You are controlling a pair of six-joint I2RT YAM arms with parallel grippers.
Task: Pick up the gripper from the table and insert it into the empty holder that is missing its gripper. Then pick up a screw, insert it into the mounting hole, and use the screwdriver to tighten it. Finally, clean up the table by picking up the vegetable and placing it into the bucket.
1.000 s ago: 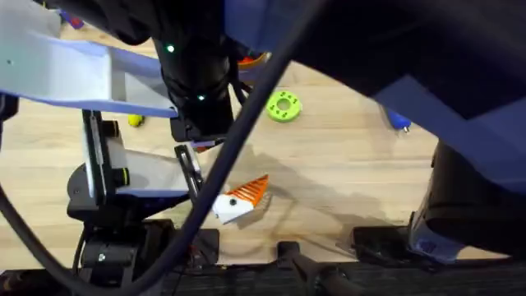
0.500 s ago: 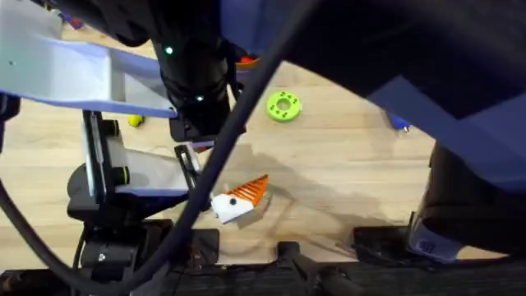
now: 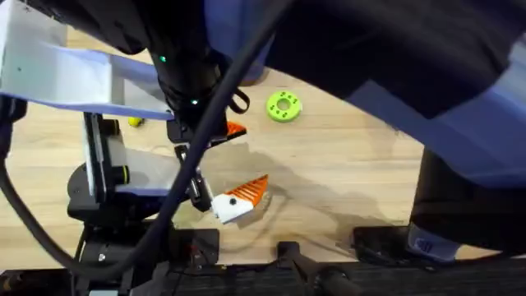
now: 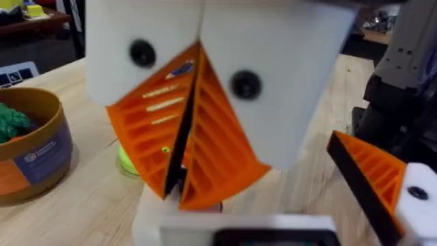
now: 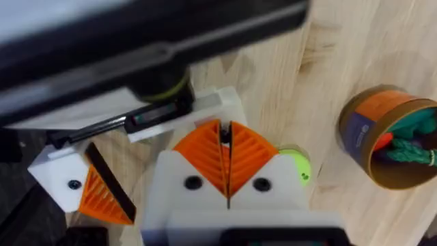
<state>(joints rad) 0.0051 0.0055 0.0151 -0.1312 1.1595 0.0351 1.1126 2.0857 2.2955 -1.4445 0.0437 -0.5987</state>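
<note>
The right pincer (image 5: 225, 133) is seen fully closed, pads pressed face to face, with nothing made out between them. A white block (image 5: 65, 179) fitted with an orange wedge is mounted on the holder just beside it. The gripper can be picked out on the holder, so the first step is judged finished. The pads should be opened before any descent, and the screw put in and tightened. The vegetable (image 3: 134, 122) lies well apart, and the bucket (image 5: 382, 130) stands on the pincer's other side
</note>
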